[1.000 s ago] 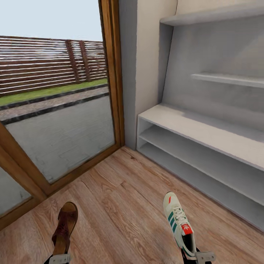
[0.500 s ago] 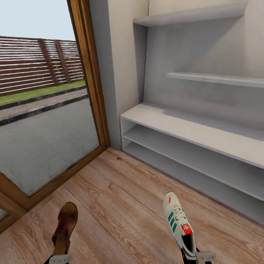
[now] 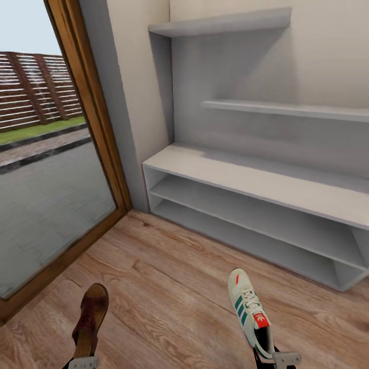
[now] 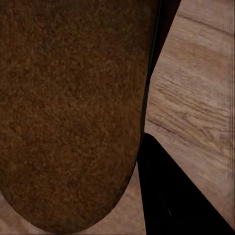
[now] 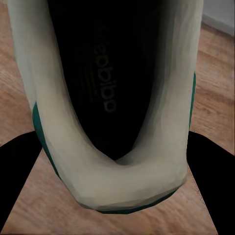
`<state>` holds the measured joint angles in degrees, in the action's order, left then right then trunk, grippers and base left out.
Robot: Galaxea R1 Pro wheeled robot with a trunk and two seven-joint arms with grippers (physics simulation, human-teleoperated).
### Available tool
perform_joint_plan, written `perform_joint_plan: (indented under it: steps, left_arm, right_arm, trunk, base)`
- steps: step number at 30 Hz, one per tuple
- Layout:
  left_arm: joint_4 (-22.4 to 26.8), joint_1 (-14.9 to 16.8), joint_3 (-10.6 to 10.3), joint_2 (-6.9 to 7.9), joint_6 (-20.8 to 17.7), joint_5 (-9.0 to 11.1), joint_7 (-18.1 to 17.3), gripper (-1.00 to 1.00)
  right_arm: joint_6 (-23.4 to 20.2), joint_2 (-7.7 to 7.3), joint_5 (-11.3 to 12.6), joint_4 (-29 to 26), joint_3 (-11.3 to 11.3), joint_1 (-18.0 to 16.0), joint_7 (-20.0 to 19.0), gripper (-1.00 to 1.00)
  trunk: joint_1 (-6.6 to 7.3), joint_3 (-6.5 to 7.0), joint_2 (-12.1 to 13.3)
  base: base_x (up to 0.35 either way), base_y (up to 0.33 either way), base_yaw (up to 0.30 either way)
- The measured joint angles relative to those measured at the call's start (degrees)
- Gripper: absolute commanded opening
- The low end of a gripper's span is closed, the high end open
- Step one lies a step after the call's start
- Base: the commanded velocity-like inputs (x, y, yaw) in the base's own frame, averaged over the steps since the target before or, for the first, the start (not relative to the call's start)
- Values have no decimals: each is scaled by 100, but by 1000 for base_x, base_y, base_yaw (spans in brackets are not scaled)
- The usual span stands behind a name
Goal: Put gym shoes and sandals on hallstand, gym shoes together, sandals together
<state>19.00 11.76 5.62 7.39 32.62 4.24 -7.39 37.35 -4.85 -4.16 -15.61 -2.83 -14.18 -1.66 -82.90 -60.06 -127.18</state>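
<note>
Between the right tool's (image 3: pixel 277 359) closed-in fingers, a gym shoe (image 3: pixel 250 312); in the left tool's (image 3: pixel 82 363) grip, a sandal (image 3: pixel 91 320).

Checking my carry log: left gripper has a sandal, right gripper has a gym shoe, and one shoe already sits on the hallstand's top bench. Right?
One slip: in the head view the hallstand holds nothing yet. The left gripper has the sandal and the right gripper the gym shoe.

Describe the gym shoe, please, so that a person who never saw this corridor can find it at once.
Start from the pale-grey hallstand against the wall and come down over the wood-plank floor toward the robot. The gym shoe is held at its heel by the right gripper. Unlike the flat brown sandal at the left, it is cream-white with green stripes and white laces.
</note>
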Motion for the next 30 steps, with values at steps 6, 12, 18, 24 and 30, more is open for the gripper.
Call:
perform_joint_plan:
  steps: [6,12,18,24,30]
  left_arm:
    - [0,0,0,0,-1,0,0,-100]
    - [0,0,0,0,-2,0,-2,-100]
    - [0,0,0,0,0,-1,2,-100]
    - [0,0,0,0,-3,-1,-1,-100]
    - [0,-2,0,0,-1,-1,-2,-100]
  right_arm:
    - [0,0,0,0,0,-1,0,-100]
    - [0,0,0,0,0,-1,0,-100]
    - [0,0,0,0,3,-1,0,-100]
    - [0,0,0,0,2,-1,0,-100]
    - [0,0,0,0,3,0,0,-100]
  trunk:
    - [0,0,0]
    - [0,0,0]
    - [0,0,0]
    - [0,0,0]
    - [0,0,0]
  base:
    - [0,0,-300]
    - [0,0,-300]
    - [0,0,-300]
    - [0,0,-300]
    - [0,0,-300]
